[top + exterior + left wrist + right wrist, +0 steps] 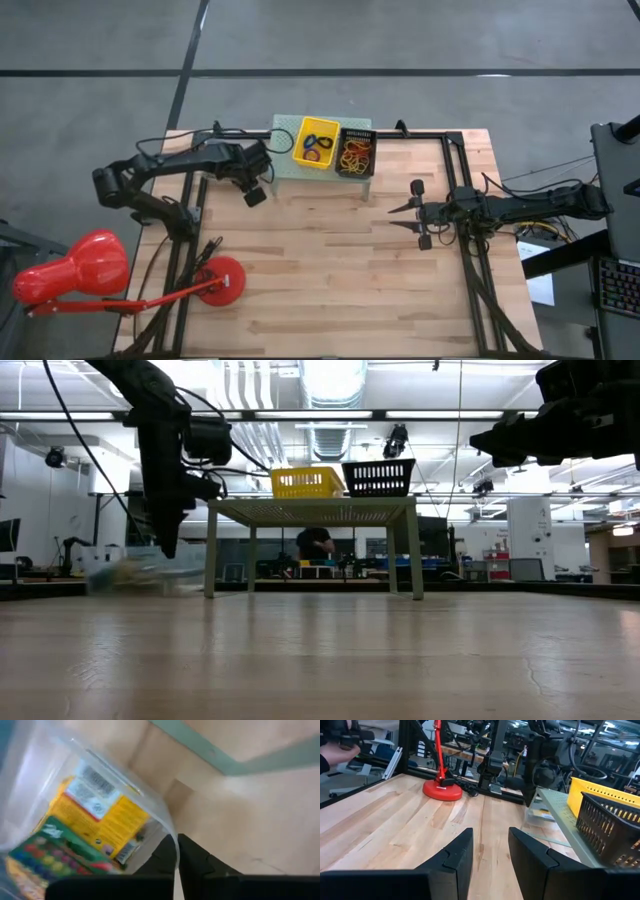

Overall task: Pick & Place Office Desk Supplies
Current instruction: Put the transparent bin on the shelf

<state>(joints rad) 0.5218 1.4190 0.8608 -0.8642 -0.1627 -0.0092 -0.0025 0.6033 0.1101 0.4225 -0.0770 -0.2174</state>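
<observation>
Left gripper [176,857] pinches a clear box's [100,805] edge beside the stand [322,150]; right gripper [400,217] gapes over bare table [330,270].

Clear plastic box [100,795] holds a yellow-orange printed box [95,815], tilted, label up. Coloured rubber bands [356,155] lie heaped in the black basket [354,170]. At its nine o'clock, blue and black ring rolls [319,143] sit in the yellow bin [300,135].

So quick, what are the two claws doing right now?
Left claw: closed on the edge of a clear plastic box holding yellow printed packs.
Right claw: open, holding nothing, hovering over the wooden table.
</observation>
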